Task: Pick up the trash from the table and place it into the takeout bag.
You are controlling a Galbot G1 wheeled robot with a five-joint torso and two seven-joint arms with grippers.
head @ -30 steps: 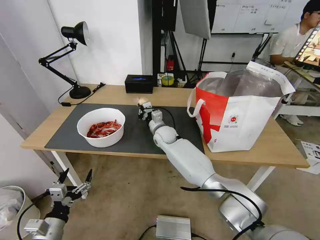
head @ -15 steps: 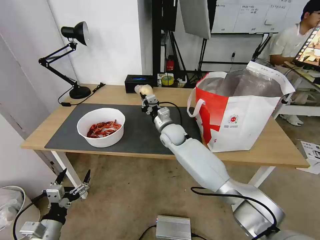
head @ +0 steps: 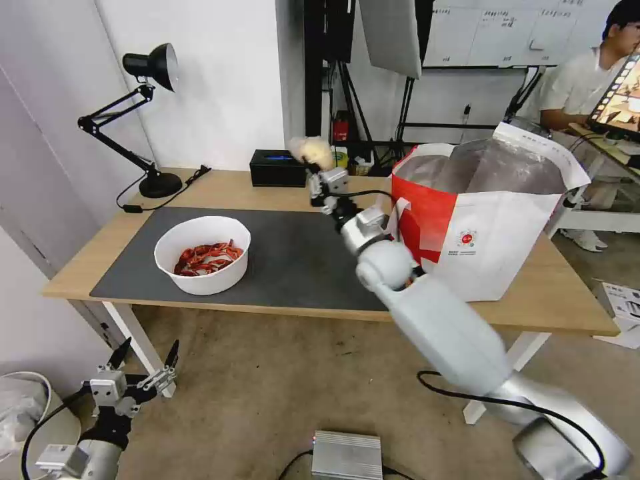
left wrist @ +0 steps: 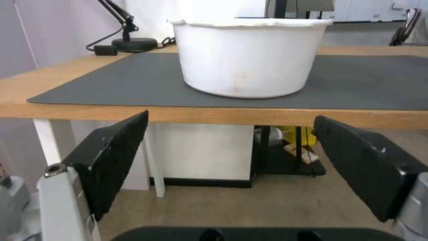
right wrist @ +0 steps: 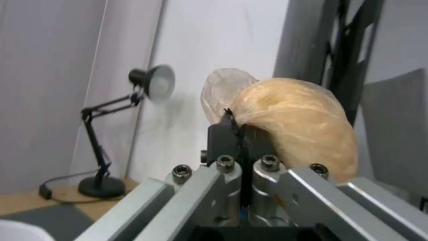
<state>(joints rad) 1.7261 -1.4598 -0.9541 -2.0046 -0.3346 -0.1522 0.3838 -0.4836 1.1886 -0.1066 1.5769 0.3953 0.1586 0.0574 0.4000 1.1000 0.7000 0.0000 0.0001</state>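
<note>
My right gripper (head: 318,167) is shut on the small knotted clear bag (head: 311,149), holding it in the air above the back of the table (head: 220,188), just left of the takeout bag's (head: 497,233) red side. In the right wrist view the yellowish bag (right wrist: 294,127) bulges beside the closed gripper (right wrist: 238,125). The white bowl (head: 202,275) of red crayfish shells (head: 208,257) sits on the left of the dark mat (head: 300,260). My left gripper (head: 148,351) hangs open just off the table's front left corner, facing the bowl (left wrist: 249,60) from in front of the edge.
A black desk lamp (head: 152,65) stands at the table's back left, with a black box (head: 278,167) at the back edge. On the floor lie a silver box (head: 347,455) and, at far left, a white bin (head: 23,407). A person sits at the far right.
My right arm has lifted the knotted bag off the mat and carried it up and to the right, toward the takeout bag. The left gripper has stayed low and open.
</note>
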